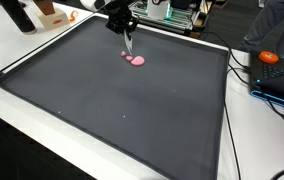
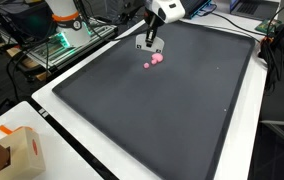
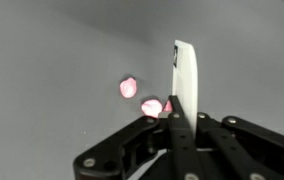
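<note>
Dark mat [image 1: 132, 115], hand [image 1: 125, 30] clamped on white stick [image 3: 185, 80], near pink pieces [image 3: 129, 87]

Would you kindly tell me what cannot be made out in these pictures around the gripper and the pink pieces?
1. Small pink pieces: wrist view, one partly hidden behind the white flat strip; small but countable in both exterior views.
2. Strip's tip: no view shows whether it touches the dark grey mat.
3. Gripper holding the strip: wrist view, body cut off by the bottom edge.
</note>
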### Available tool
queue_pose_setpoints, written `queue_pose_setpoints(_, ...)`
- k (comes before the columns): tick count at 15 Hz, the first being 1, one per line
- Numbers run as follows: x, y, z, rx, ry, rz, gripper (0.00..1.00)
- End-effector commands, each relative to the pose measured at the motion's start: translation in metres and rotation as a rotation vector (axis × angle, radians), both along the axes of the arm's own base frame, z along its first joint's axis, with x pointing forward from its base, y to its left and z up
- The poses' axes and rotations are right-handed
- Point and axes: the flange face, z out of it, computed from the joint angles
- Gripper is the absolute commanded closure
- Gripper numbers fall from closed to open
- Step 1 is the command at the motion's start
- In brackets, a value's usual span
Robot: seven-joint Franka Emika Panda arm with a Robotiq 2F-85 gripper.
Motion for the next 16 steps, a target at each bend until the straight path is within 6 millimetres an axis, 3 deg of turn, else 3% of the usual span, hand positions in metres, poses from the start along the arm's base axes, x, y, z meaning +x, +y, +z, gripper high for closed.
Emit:
queue_pose_setpoints(1,-0.017,0.018,0.016,-0.044,-0.062,0.068,0.99)
queue_pose_setpoints(9,-0.026,0.061,0.056,-0.075,-0.103,0.208,0.99)
queue_pose_setpoints(16,-0.028,0.093,0.079,-0.109,-0.142,0.311,0.99)
